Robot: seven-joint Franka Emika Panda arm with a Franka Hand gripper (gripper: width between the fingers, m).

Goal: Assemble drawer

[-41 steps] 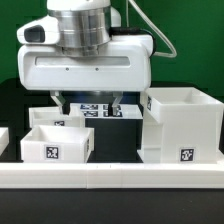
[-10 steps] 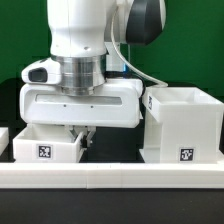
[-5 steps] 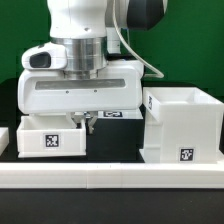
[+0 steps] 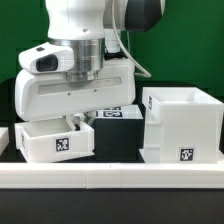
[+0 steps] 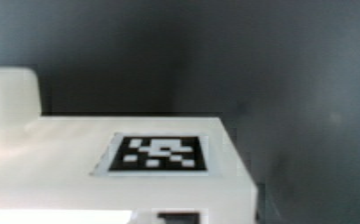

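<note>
In the exterior view my gripper [image 4: 73, 119] is shut on the right wall of the small white open drawer box [image 4: 52, 143], which has a marker tag on its front. The box hangs slightly tilted, just above the black table, at the exterior view's left. The larger white drawer casing [image 4: 180, 125], open on top with a tag low on its front, stands to the exterior view's right, apart from the box. The wrist view shows a white face of the box with a tag [image 5: 159, 153] against the dark table; my fingers do not show clearly there.
The marker board [image 4: 122, 113] lies flat behind, between box and casing. A white rail [image 4: 110, 176] runs along the front edge. Another white part [image 4: 3, 136] shows at the far left edge. A green backdrop stands behind.
My arm came down onto the small box, closed on its wall, and has lifted it slightly and shifted it a little toward the casing. The casing has not moved.
</note>
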